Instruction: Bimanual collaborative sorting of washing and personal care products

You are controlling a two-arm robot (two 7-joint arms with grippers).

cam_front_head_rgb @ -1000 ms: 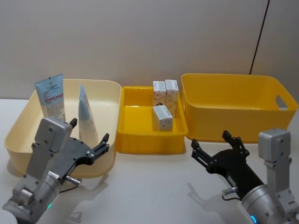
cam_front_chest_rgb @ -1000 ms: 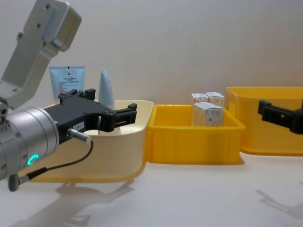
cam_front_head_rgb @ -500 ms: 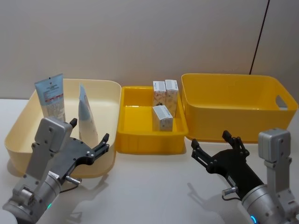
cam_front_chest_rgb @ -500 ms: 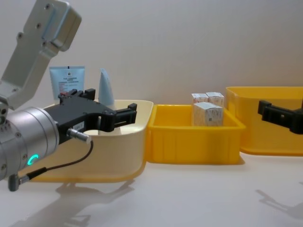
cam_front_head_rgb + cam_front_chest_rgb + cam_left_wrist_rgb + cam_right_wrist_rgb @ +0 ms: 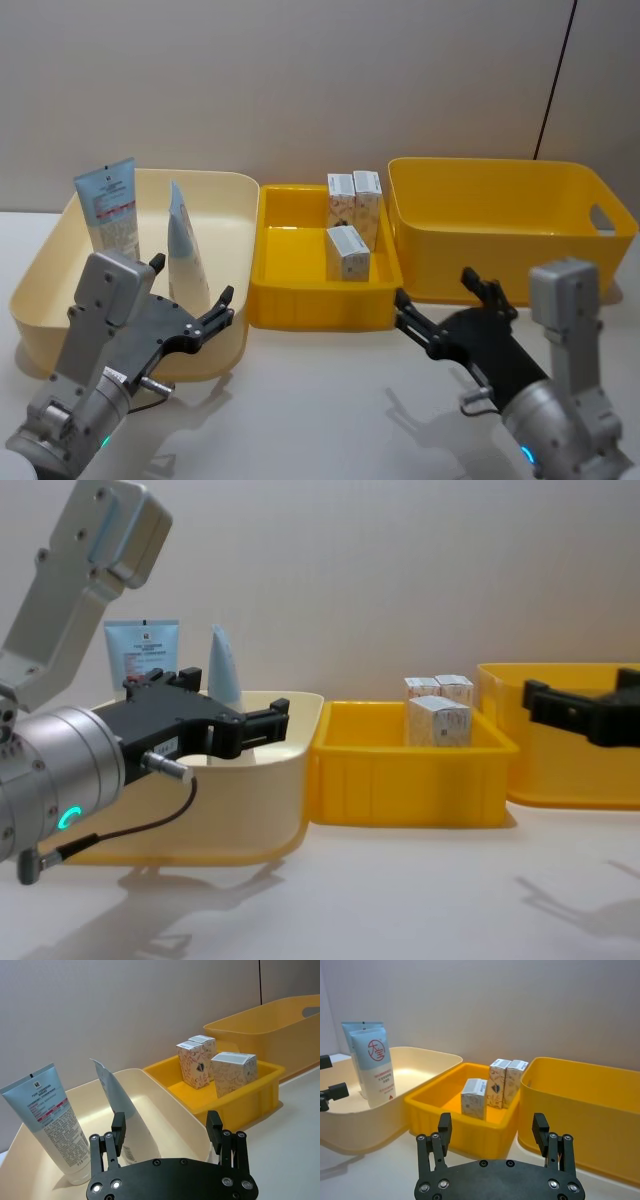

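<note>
While both claws sit spread wide and empty, left gripper (image 5: 192, 280) is at the near wall of the cream bin (image 5: 225, 215), right gripper (image 5: 435, 287) in front of the large yellow bin. Three cartons (image 5: 348, 250) stand in tray: likely light, crushable; pinch flat sides. Two pale blue tubes (image 5: 112, 208) upright in bin: likely soft, slick; take below crimp.
</note>
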